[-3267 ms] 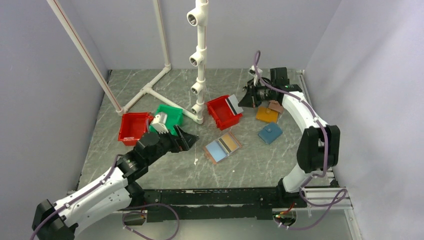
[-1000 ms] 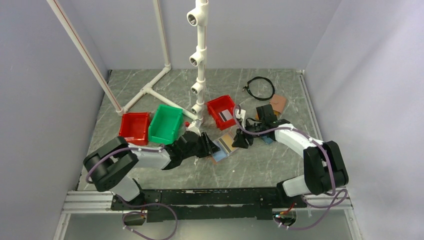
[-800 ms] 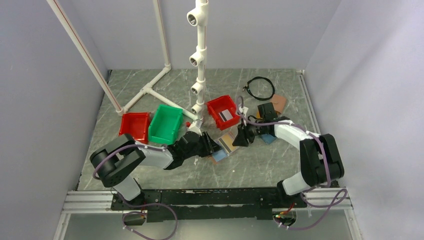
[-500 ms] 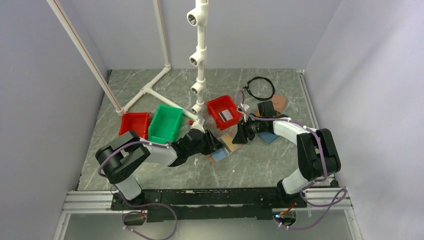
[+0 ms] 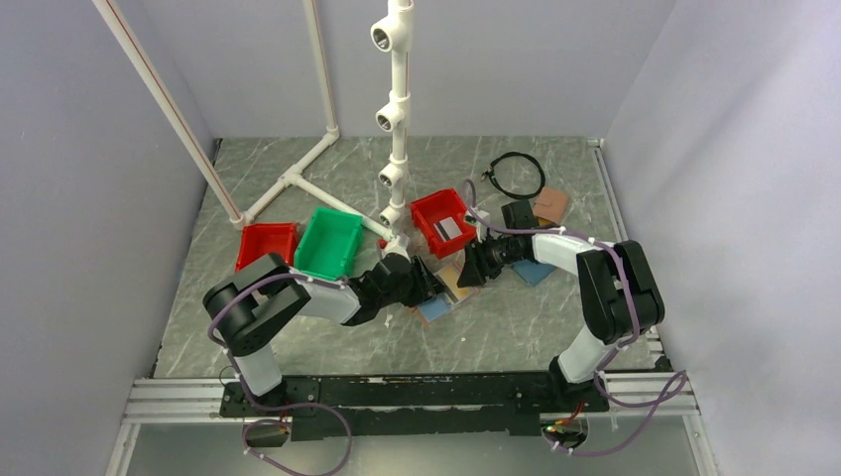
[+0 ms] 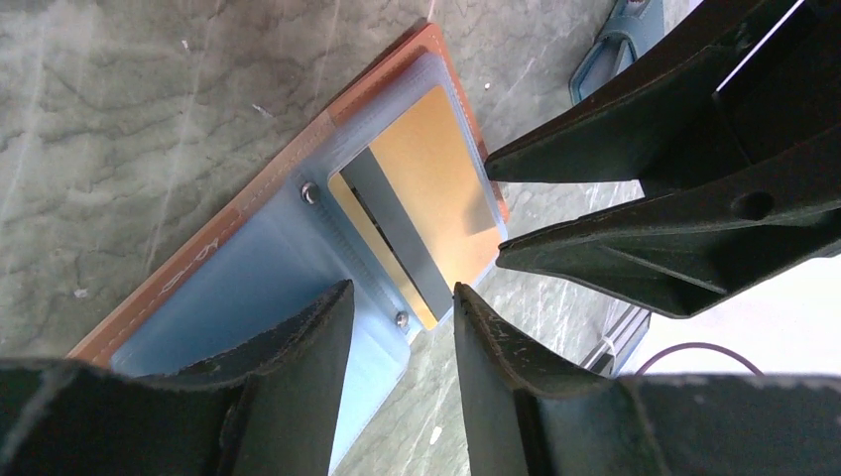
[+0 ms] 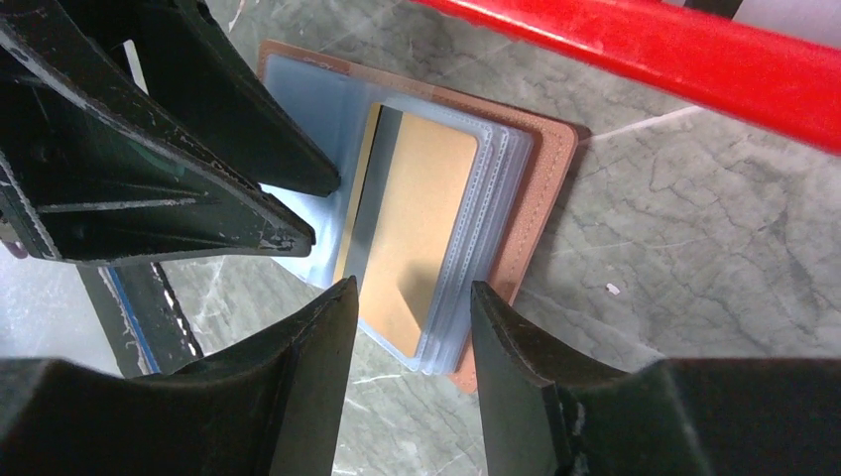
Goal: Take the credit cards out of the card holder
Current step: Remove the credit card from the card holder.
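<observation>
Nothing on my three feeds gives me a word, number, logo or sign I can read. The gold-tan card in the card holder shows me only a plain face and a dark stripe, in both wrist views.
</observation>
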Tool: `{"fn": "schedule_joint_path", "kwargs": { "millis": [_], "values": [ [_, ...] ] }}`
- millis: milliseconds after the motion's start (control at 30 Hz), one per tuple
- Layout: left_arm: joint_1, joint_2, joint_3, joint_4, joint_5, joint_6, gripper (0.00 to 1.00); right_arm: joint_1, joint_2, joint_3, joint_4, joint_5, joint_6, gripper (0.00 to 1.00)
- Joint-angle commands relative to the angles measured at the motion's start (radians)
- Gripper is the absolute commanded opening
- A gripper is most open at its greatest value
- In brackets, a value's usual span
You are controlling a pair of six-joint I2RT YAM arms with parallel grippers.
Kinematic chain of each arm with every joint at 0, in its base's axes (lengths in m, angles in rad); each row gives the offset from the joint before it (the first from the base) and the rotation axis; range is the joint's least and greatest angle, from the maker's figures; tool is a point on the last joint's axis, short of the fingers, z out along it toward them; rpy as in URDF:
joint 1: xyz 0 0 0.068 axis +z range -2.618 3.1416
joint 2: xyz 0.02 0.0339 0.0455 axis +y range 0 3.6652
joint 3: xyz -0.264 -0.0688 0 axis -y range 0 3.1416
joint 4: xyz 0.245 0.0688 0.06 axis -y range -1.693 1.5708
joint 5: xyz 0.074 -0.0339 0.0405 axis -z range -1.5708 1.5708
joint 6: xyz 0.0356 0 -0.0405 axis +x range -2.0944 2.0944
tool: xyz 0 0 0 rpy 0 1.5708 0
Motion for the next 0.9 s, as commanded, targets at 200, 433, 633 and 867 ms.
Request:
{"fn": "schedule_joint_path", "kwargs": {
  "millis": [200,433,633,867],
  "values": [
    [-0.001,0.04,0.028,-0.07,-0.018,-0.017,0.49,0.009,-0.009,0.051,0.017,-0.044,0.025,0.34],
    [0.013,0.046,0.013,-0.05,0.013,-0.002,0.51,0.009,0.019,0.083,-0.035,-0.1,0.027,0.26],
    [0.026,0.055,-0.006,0.009,0.044,0.007,0.52,0.014,0.032,0.091,-0.045,-0.104,0.036,0.29],
    [0.044,0.077,-0.032,0.089,0.093,0.001,0.52,0.025,0.048,0.107,-0.065,-0.073,0.033,0.33]
  ]
}}
